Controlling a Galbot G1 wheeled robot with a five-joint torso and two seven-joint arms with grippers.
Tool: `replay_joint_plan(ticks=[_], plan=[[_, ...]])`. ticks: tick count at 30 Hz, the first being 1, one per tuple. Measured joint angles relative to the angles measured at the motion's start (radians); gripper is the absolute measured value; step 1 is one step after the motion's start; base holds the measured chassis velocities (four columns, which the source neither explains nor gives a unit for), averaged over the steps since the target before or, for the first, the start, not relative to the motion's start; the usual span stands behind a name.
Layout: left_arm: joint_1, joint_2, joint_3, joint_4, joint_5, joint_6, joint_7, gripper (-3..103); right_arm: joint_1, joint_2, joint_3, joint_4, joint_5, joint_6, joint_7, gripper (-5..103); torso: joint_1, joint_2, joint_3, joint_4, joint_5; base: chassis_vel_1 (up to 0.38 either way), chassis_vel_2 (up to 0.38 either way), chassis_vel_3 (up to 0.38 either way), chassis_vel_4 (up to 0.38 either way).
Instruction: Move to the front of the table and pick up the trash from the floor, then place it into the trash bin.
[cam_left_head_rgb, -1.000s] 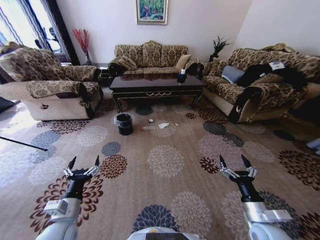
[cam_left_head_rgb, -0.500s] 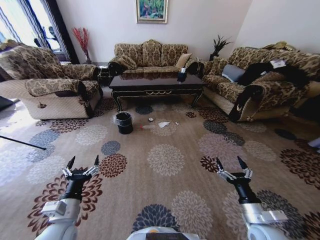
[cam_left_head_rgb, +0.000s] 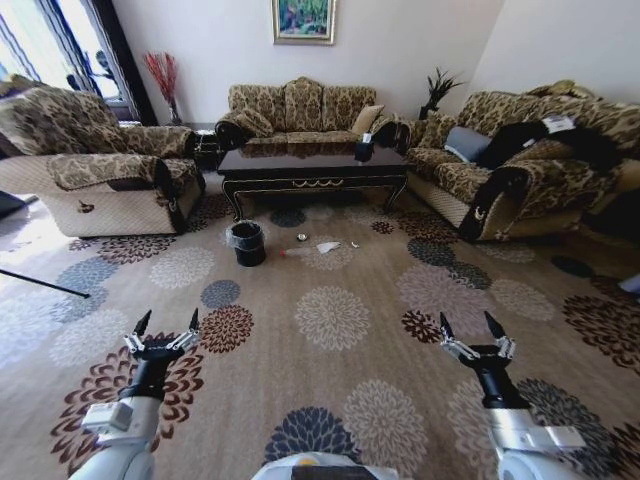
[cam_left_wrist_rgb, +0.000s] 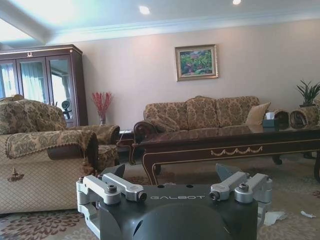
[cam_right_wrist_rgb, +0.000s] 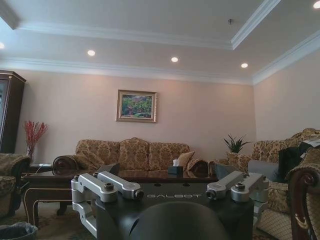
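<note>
Head view: trash (cam_left_head_rgb: 322, 246) lies far ahead of both wide-spread claws (left (cam_left_head_rgb: 164, 331), right (cam_left_head_rgb: 471, 334)), seemingly nearer the bin (cam_left_head_rgb: 247, 244).

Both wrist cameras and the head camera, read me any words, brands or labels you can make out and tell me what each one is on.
"GALBOT" on the dark body of the left gripper, in the left wrist view.
"GALBOT" on the dark body of the right gripper, in the right wrist view.
The white tag on the dark clothing on the sofa is too small to read.
</note>
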Motion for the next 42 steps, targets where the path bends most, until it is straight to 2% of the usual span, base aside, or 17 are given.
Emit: replay_joint_plan(ticks=[11,21,32,37,39,42], plan=[[0.003,-0.003,0.004,0.009,0.007,-0.005,0.001,100,0.008,0.001,0.002,-0.024,0.007,0.033,-0.014,100,-0.015,-0.043,-0.028,0.0,0.0002,0.0,0.0,0.0,0.0],[-0.012,0.0,-0.005,-0.028,-0.034,0.007,-0.005,100,0.017,-0.006,0.008,-0.028,0.007,0.033,-0.016,100,-0.028,-0.083,-0.055,0.0,0.0001,0.0,0.0,0.0,0.0],[-0.033,0.005,-0.005,-0.001,-0.036,0.012,-0.007,100,0.022,-0.004,0.009,-0.041,0.005,0.033,-0.019,100,-0.044,-0.124,-0.08,-0.0001,0.0002,0.0,0.0,0.0,0.0],[0.01,0.018,-0.006,0.043,0.002,-0.036,-0.012,100,0.024,-0.029,0.009,-0.083,-0.017,0.058,-0.024,100,-0.05,-0.147,-0.097,0.0003,0.0002,0.0,0.0,0.0,0.0],[0.012,0.026,-0.006,0.049,0.006,-0.038,-0.013,100,0.023,-0.036,0.014,-0.089,-0.022,0.066,-0.027,100,-0.052,-0.153,-0.101,0.0002,0.0003,0.0,0.0,0.0,0.0],[-0.011,0.039,-0.005,0.046,-0.001,-0.01,-0.015,100,0.021,-0.041,0.026,-0.094,-0.025,0.077,-0.029,100,-0.057,-0.167,-0.111,-0.0001,0.0,0.0,0.0,0.0,0.0]])
